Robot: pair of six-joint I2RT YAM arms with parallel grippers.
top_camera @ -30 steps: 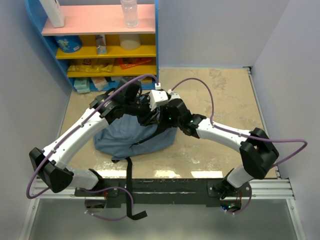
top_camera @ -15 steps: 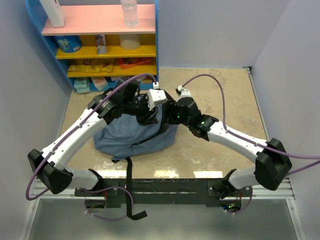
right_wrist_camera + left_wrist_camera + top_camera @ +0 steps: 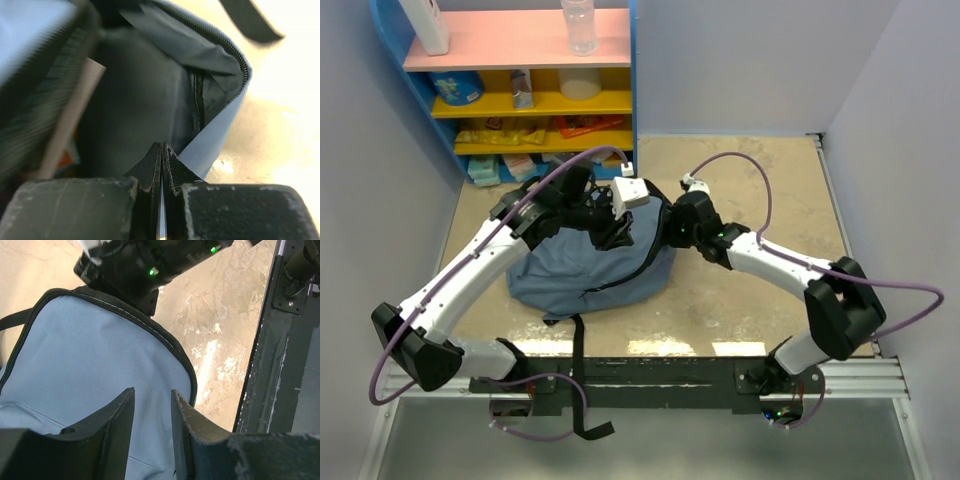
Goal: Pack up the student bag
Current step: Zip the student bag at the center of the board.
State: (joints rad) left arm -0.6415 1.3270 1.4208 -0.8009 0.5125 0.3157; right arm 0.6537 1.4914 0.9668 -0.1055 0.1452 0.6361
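Right wrist shows student bag point(image 3: 150, 95) beyond fingers point(image 3: 149, 172).

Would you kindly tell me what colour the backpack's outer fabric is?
The student bag is slate blue; left wrist view.

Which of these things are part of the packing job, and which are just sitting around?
Part of the job: backpack, left gripper, right gripper.
Just sitting around: shelf, clear bottle, blue tub, snack packets.
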